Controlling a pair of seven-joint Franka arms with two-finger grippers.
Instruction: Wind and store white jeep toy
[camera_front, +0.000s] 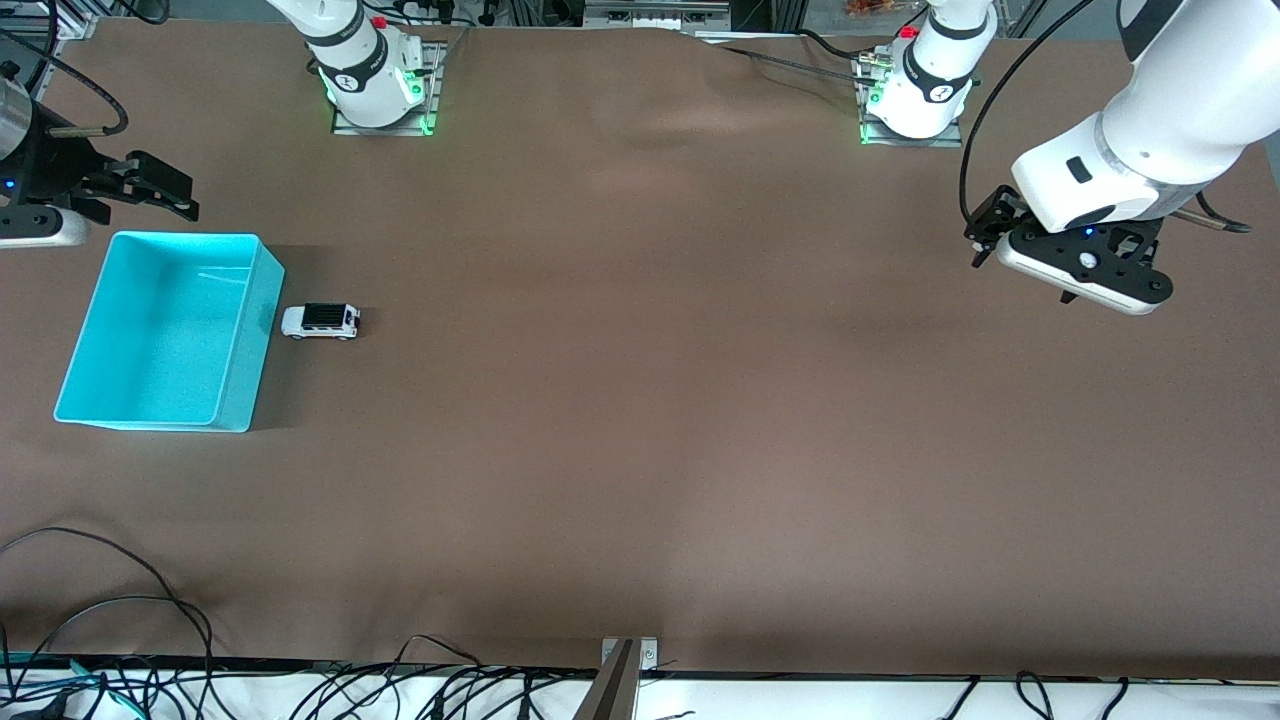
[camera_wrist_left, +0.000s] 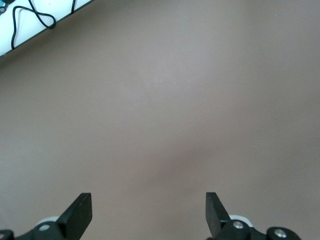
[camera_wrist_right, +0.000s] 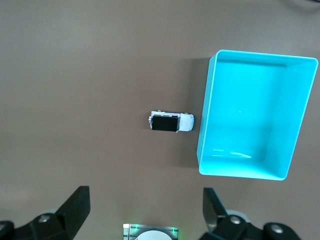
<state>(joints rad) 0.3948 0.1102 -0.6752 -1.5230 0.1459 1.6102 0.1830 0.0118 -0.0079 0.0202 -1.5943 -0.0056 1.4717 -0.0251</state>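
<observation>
**Q.** Which step is in hand, and how is it done well?

**A.** Reading across the front view from the right arm's end of the table: the right gripper (camera_front: 160, 190) hangs in the air at that edge, high over the table beside the turquoise bin's (camera_front: 268, 300) farther rim. The bin looks empty. The white jeep toy (camera_front: 320, 321) rests on its wheels on the brown table (camera_front: 640, 450), just beside the bin's wall on the side toward the table's middle, its nose toward the bin. Judged from this, the step is the first grasp. The right gripper should come down square over the black roof and close across the narrow body, clear of the wheels, so the toy can be rolled to wind it. The bin wall so near the nose leaves little room.

**Q.** How do the arms stand?

**A.** The right gripper's jaws are spread wide and hold nothing; its wrist camera looks straight down on toy and bin. The left arm waits, its gripper (camera_front: 985, 232) over bare table near the left arm's end, jaws likewise wide apart and empty.
</observation>
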